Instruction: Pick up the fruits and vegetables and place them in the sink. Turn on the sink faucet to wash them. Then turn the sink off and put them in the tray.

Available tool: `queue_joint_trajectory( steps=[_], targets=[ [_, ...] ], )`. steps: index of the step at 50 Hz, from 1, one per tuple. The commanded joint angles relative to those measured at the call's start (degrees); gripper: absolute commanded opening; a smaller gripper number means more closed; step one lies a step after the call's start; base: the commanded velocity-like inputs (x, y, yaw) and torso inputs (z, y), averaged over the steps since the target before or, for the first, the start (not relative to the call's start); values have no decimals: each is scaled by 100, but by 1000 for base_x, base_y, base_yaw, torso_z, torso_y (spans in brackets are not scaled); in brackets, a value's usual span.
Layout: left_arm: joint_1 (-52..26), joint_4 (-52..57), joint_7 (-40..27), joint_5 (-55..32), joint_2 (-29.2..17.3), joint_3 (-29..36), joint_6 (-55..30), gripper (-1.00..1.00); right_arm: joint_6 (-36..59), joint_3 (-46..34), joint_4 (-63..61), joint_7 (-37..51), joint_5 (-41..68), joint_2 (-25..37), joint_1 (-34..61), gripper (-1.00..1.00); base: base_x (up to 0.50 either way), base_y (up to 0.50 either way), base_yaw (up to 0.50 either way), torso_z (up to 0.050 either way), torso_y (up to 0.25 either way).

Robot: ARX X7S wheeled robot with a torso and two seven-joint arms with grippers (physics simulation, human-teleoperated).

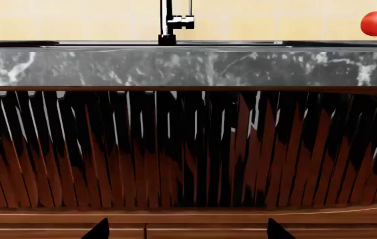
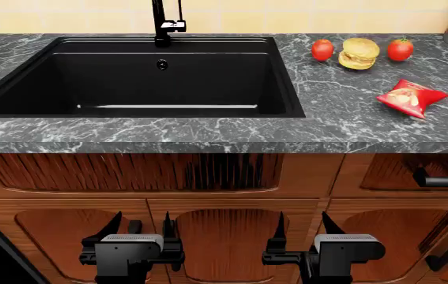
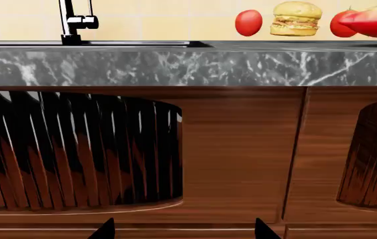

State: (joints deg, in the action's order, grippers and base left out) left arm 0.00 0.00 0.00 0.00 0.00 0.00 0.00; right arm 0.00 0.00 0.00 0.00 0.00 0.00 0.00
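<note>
Marble desk (image 2: 208,136): sink (image 2: 18,94) left; two tomatoes (image 2: 322,49) (image 2: 400,49) far right. Left gripper (image 2: 139,234) and right gripper (image 2: 301,234) spread, empty, low.

Both claws, left gripper (image 2: 141,239) and right gripper (image 2: 301,238), hang below the counter edge (image 2: 208,142), jaws apart, cabinet fronts (image 2: 224,236) ahead. Up and beyond right claw: burger (image 2: 360,52) sits between two tomatoes (image 2: 322,49) (image 2: 400,49), chips bag (image 2: 411,97) nearer. Sink (image 2: 18,89) basin open, faucet (image 2: 160,23) at far rim.
</note>
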Motion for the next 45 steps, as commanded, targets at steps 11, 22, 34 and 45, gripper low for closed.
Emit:
queue_joint_trajectory(
  steps=[11,22,34,45],
  targets=[
    [-14,7,-302,-263,-258,307,-13,100,136,-289,-69,279,324,263,-5,100,0,0,0,0,0],
    [-32,-1,-435,-348,-365,436,-11,100,209,-385,-78,393,472,370,-6,100,0,-426,0,0,0],
    [-39,-5,-531,-425,-457,543,-2,100,147,-477,-35,463,597,450,1,100,0,-500,0,0,0],
    [-47,-9,-610,-494,-525,624,1,100,84,-555,1,523,675,518,0,100,0,-500,0,0,0]
  ],
)
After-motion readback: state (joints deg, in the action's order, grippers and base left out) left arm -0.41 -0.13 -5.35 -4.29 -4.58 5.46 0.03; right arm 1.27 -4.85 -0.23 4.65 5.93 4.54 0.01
